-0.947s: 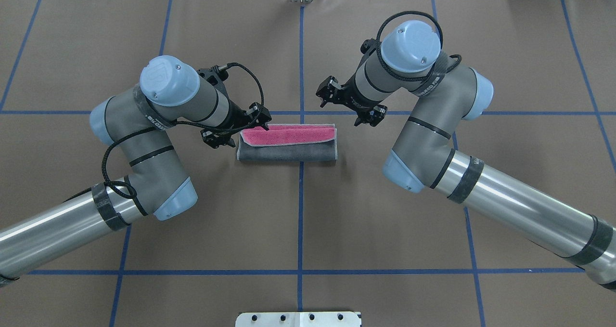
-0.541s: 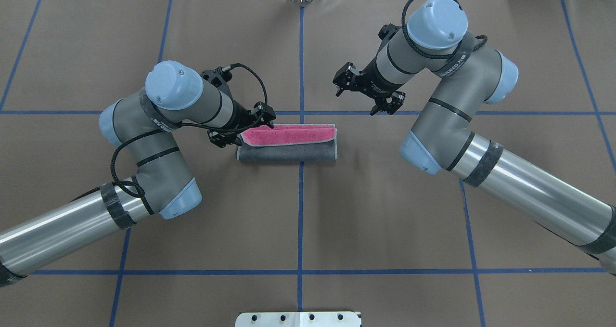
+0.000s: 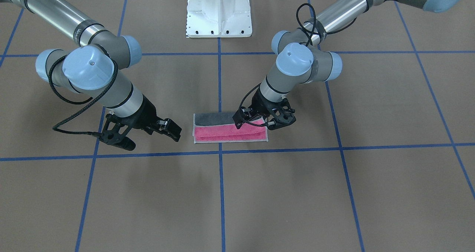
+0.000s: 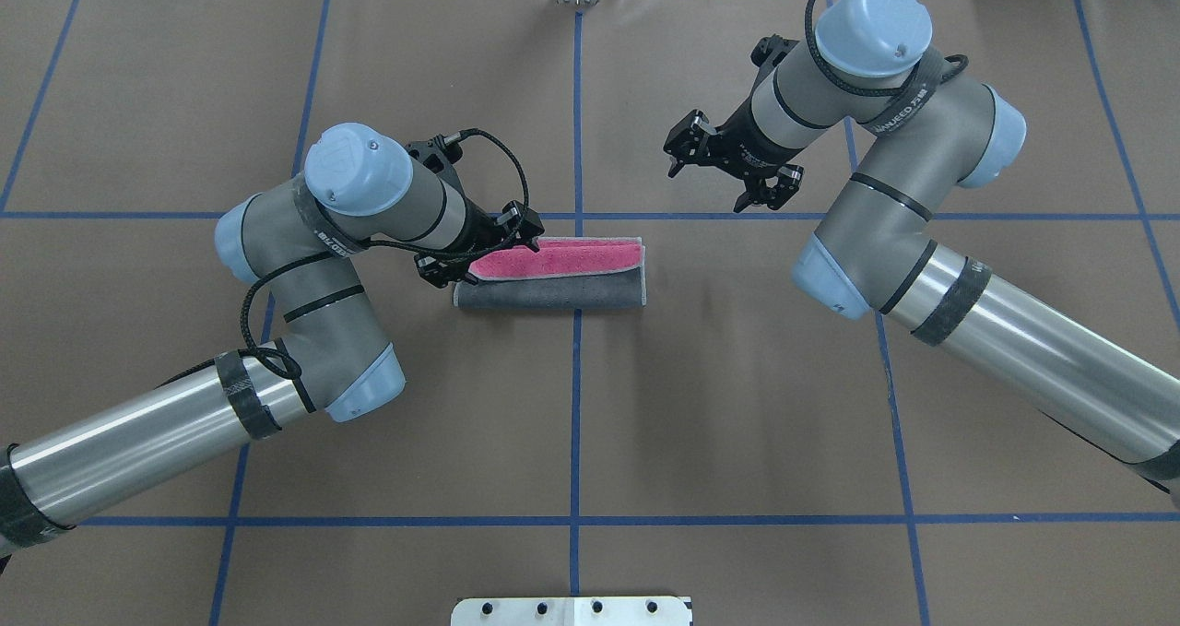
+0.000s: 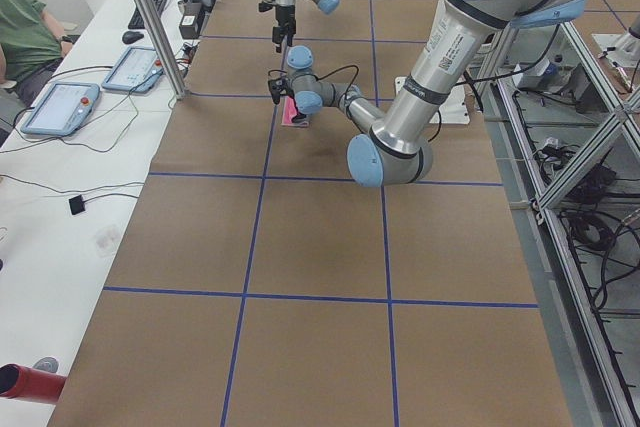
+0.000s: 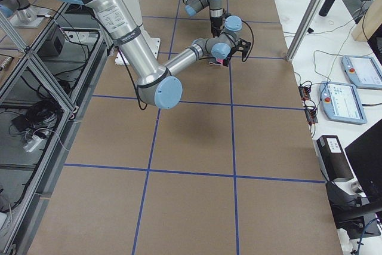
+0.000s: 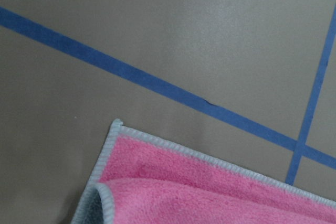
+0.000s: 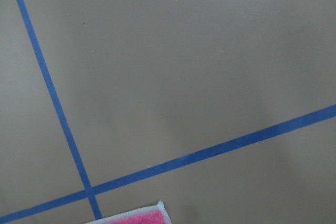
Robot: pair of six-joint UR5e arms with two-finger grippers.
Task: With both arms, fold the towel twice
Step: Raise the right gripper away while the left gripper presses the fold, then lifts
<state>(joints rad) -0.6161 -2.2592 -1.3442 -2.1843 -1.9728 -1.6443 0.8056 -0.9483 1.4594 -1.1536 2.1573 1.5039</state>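
Found towel (image 4: 553,292) folded once into a long strip, flat at the middle of the table (image 4: 572,423), astride the blue centre line (image 4: 577,100). Shows grey on the robot's side and a pink band with pale border on the far side. Noted its far long edge just short of the blue cross line (image 4: 138,214).

Logged left gripper (image 4: 479,253) low at the towel's left end, jaws apart, straddling that end over the pink band. Cannot tell fingertip contact with cloth. Via left wrist view: saw the pink corner close up, with a slight curl in the top layer and grey beneath.

Logged right gripper (image 4: 733,170) beyond the towel's right end, on the far side of the cross line. Well clear of cloth, jaws spread wide, empty. Via right wrist view: caught only a pink corner at the bottom edge, plus two crossing tape lines.

Spotted white pedestal (image 3: 219,10) at the robot's edge of the table. In the left side view, marked a person (image 5: 25,37) in green seated beside the table, with two tablets (image 5: 60,107) close by.
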